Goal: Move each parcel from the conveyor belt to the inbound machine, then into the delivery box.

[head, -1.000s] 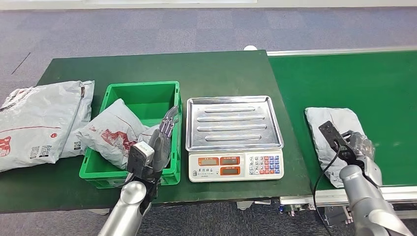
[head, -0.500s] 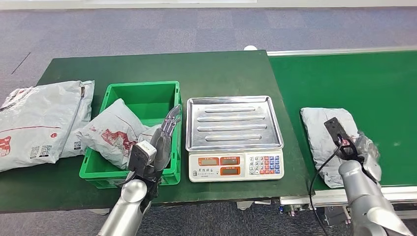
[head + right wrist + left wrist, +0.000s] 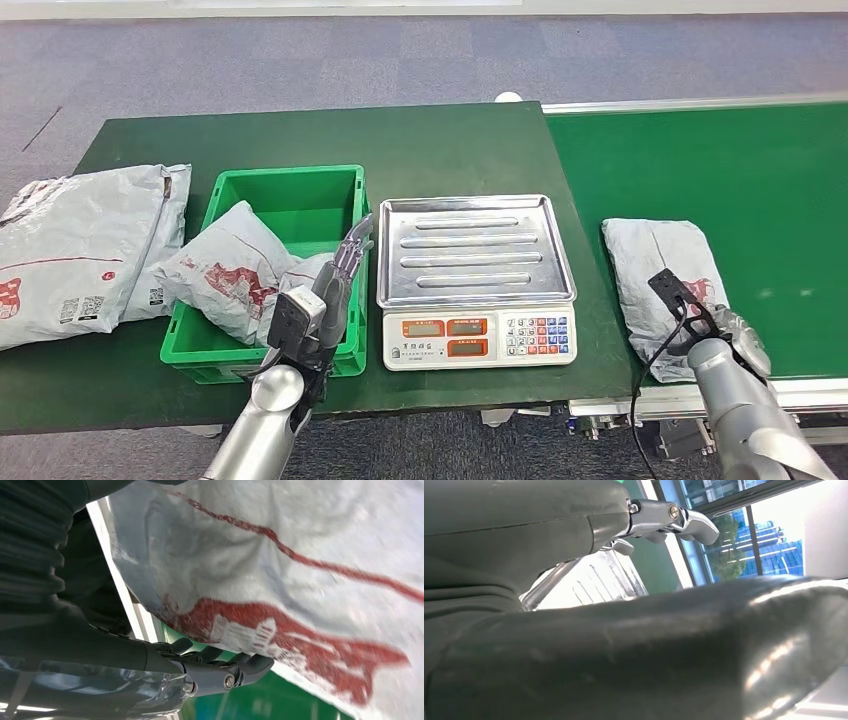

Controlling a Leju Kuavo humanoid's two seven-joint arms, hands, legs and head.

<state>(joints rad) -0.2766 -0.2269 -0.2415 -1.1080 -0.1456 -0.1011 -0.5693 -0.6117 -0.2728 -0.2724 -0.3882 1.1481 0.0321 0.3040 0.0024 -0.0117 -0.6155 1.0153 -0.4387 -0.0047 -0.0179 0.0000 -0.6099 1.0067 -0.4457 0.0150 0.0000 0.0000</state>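
Observation:
A grey parcel (image 3: 655,272) with red print lies flat on the green conveyor belt (image 3: 760,170). My right hand (image 3: 738,335) is at the parcel's near right corner. Seen from the right wrist, its dark fingers (image 3: 215,667) lie spread just under the parcel's edge (image 3: 280,570), gripping nothing. The scale (image 3: 476,330) with its steel tray (image 3: 475,204) stands bare between belt and box. My left hand (image 3: 335,285) reaches, fingers stretched and holding nothing, over the right rim of the green delivery box (image 3: 290,173). A parcel (image 3: 235,268) lies inside the box. The tray (image 3: 594,580) shows past my left hand (image 3: 624,655).
Two large grey parcels (image 3: 75,250) lie on the dark green table (image 3: 420,140) left of the box. A black cable (image 3: 655,365) hangs from my right wrist. Blue-grey carpet lies beyond the table.
The parcel on the belt has slid left toward the scale. My right hand has dropped back to the parcel's near corner. My left hand has edged slightly right across the box rim.

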